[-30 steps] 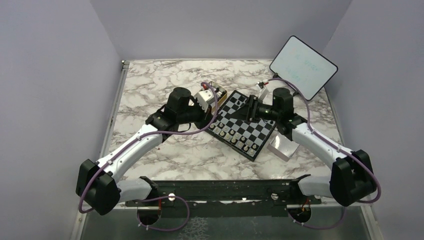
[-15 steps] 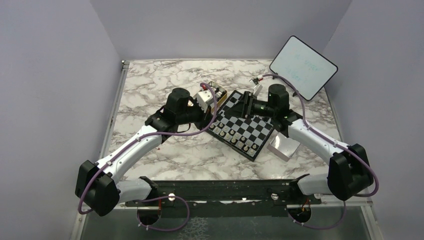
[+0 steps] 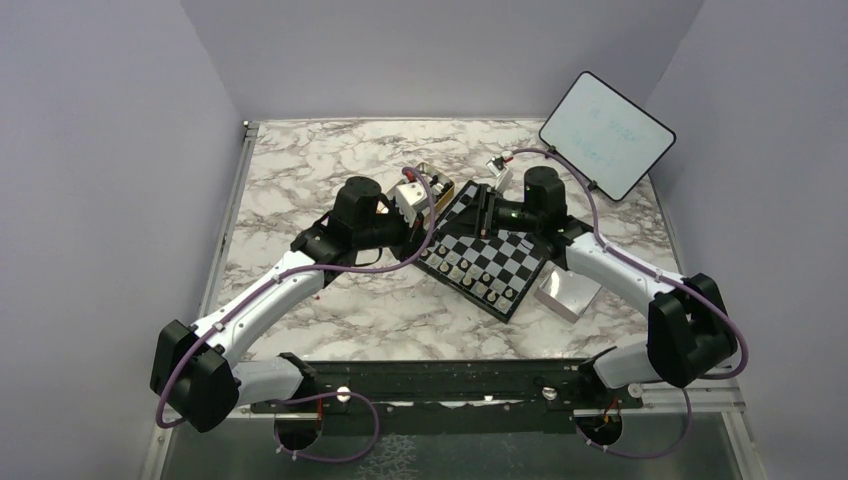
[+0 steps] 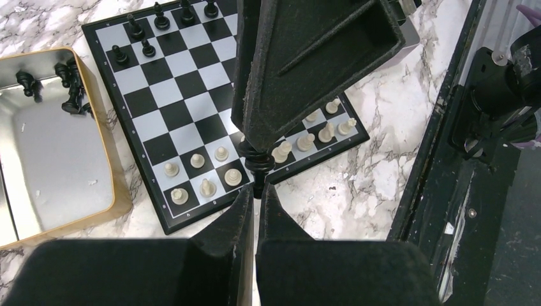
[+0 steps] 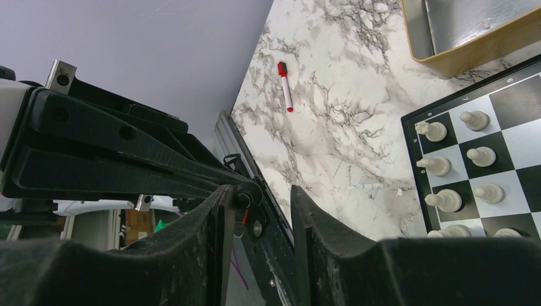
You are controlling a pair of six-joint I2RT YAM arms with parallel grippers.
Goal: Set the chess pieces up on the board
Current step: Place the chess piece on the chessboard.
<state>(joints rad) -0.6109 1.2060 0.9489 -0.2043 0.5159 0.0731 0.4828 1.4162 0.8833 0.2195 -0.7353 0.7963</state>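
Observation:
The board [image 4: 167, 93] lies tilted on the marble, with pale chess pieces [image 4: 221, 153] along its near rows and a few black ones [image 4: 134, 28] at the far corner. My left gripper [image 4: 257, 191] is shut on a black chess piece [image 4: 258, 163], holding it over the board's near edge. In the top view the left gripper [image 3: 414, 226] is at the board's [image 3: 500, 262] left corner. My right gripper [image 5: 261, 194] hovers open with the black piece's end between its fingers; in the top view the right gripper [image 3: 481, 214] is at the board's left edge, by the left gripper. More black pieces [image 4: 70, 90] lie in the gold tin [image 4: 117, 185].
The gold tin [image 3: 440, 190] sits just left of the board. A silver lid [image 3: 565, 294] lies right of the board. A white tablet [image 3: 606, 134] leans at the back right. A red marker [image 5: 286, 87] lies on the marble left of the board.
The right arm has swung left and further back, carrying its gripper to the piece in the left gripper. The left arm has stayed still with the black piece in its grip.

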